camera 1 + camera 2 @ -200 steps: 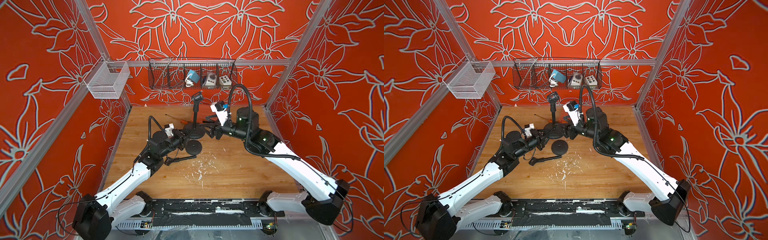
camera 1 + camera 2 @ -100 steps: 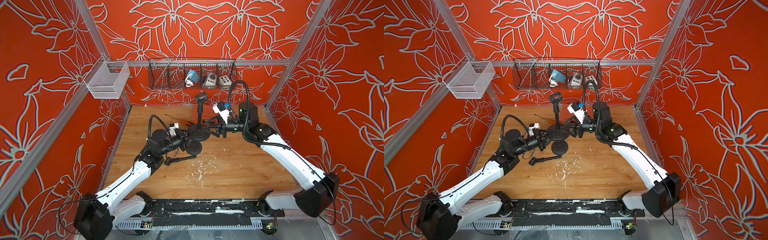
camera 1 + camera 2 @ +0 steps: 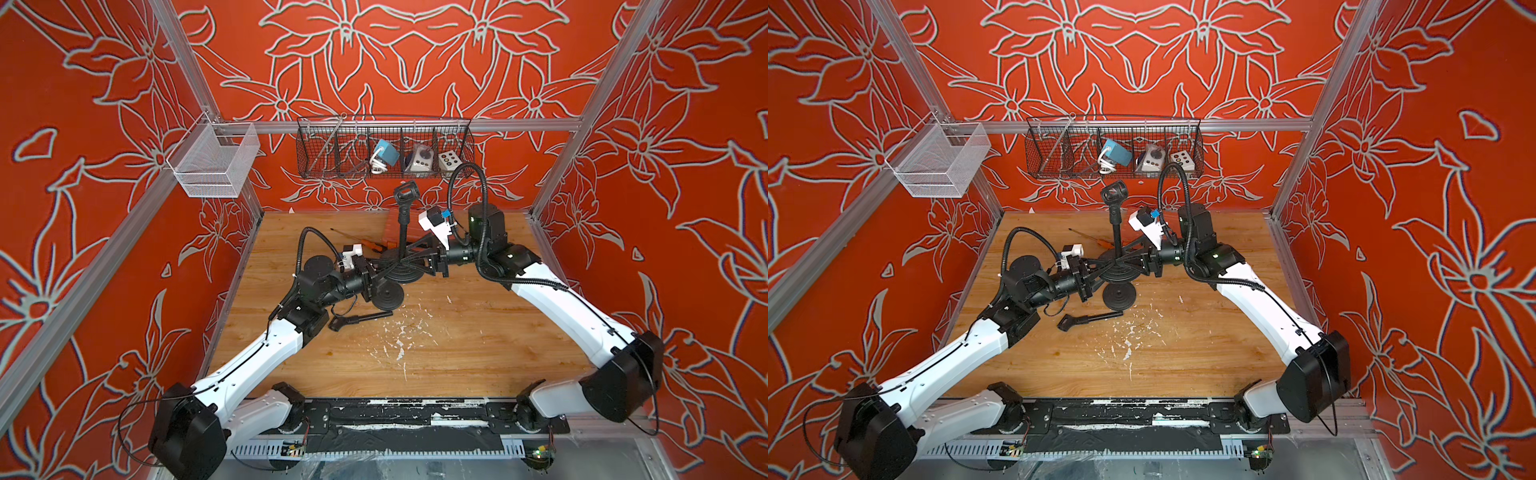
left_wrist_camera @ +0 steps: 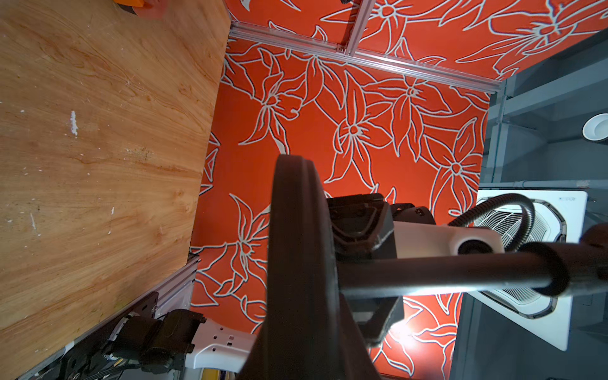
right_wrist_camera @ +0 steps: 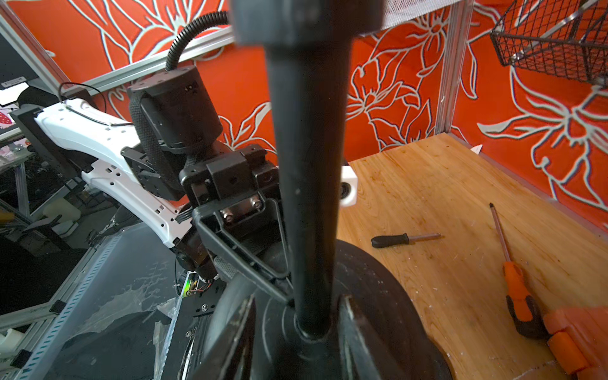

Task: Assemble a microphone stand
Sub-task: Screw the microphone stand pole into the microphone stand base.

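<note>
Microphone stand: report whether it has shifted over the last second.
Yes. The microphone stand has shifted slightly rightward: its clip now sits closer to beneath the white dial box in the wire basket.

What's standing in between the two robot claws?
The microphone stand: its pole rises between the left gripper and right gripper, seen in both top views.

Robot lab, test cell. Boxed in by alu frame (image 3: 399,124) w/ red flower-print panels (image 3: 415,62). Wood bench top (image 3: 457,353), scuffed, white flecks. Two white robot arms (image 3: 266,349) mounted on rail (image 3: 395,415) at front edge. Wire baskets (image 3: 316,162) hung on back wall; screwdrivers (image 5: 516,286) lying loose on bench. Past the cell: ceiling AC unit (image 4: 572,210), grey ceiling, so indoors, institutional.
</note>
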`<state>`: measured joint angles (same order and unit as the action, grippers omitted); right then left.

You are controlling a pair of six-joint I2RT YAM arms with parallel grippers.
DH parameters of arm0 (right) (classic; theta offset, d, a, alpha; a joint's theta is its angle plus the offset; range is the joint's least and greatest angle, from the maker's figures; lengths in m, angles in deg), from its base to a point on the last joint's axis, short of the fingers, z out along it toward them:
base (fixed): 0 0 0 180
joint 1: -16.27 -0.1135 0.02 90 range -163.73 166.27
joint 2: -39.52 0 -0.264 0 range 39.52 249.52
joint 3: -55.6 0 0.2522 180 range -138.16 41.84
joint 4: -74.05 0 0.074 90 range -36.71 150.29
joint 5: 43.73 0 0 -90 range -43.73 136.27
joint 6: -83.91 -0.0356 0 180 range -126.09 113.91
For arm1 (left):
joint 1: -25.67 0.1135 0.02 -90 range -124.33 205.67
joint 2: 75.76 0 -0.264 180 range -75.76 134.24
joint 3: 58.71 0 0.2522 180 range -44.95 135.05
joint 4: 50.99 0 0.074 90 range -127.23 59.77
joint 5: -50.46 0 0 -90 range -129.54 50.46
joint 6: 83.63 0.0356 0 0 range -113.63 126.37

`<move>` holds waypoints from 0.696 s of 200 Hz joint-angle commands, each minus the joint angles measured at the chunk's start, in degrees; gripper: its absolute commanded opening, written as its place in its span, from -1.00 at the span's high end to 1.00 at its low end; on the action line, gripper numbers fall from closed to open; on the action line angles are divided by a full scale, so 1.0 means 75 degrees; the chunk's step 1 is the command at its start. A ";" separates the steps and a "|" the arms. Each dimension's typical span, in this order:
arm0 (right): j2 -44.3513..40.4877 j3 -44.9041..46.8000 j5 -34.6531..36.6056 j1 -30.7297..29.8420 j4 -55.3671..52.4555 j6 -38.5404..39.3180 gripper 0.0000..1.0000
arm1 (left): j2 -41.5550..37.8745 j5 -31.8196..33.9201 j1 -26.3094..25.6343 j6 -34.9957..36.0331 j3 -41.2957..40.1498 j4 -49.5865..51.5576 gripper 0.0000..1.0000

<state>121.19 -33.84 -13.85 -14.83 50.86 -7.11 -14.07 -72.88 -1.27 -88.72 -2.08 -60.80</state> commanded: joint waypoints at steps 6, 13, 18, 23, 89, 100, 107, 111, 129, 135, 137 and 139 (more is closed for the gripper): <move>0.0145 -0.0072 -0.0227 -0.0048 0.0477 -0.0129 0.21 | 0.0014 -0.0231 0.0041 -0.0057 0.0353 -0.1033 1.00; 0.0158 -0.0089 -0.0191 -0.0060 0.0504 -0.0169 0.24 | 0.0024 -0.0230 0.0041 -0.0048 0.0342 -0.1050 1.00; 0.0182 -0.0101 -0.0187 -0.0059 0.0513 -0.0185 0.28 | 0.0024 -0.0219 0.0041 -0.0044 0.0331 -0.1052 1.00; 0.0185 -0.0113 -0.0160 -0.0068 0.0529 -0.0221 0.31 | 0.0040 -0.0219 0.0041 -0.0041 0.0331 -0.1061 1.00; -0.0411 0.0501 0.2102 -0.0454 0.0466 -0.0536 1.00 | 0.0176 0.0036 0.0041 0.0011 0.0389 -0.1117 1.00; -0.0741 0.0748 0.3782 -0.0791 0.0335 -0.0631 1.00 | 0.0212 0.0073 0.0041 0.0017 0.0424 -0.1147 1.00; -0.0945 0.0897 0.4842 -0.1069 0.0250 -0.0713 1.00 | 0.0234 0.0096 0.0041 0.0022 0.0442 -0.1192 1.00; -0.1032 0.0970 0.5435 -0.1222 0.0226 -0.0815 1.00 | 0.0248 0.0109 0.0041 0.0013 0.0441 -0.1219 1.00; -0.1184 0.1032 0.7445 -0.1769 -0.0067 -0.1484 1.00 | 0.0259 0.0208 0.0050 0.0005 0.0457 -0.1330 1.00; -0.1153 0.0982 0.8092 -0.1968 -0.0251 -0.1605 1.00 | 0.0259 0.0232 0.0063 0.0010 0.0465 -0.1345 1.00; -0.1143 0.0955 0.8298 -0.2038 -0.0315 -0.1638 1.00 | 0.0259 0.0231 0.0061 0.0004 0.0470 -0.1351 1.00; -0.1125 0.0934 0.8511 -0.2105 -0.0381 -0.1664 1.00 | 0.0262 0.0237 0.0064 0.0006 0.0471 -0.1347 1.00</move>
<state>113.25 -27.17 23.07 -25.71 53.35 -14.32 -11.18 -72.58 -1.22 -88.83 -2.08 -62.02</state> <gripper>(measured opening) 0.174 0.189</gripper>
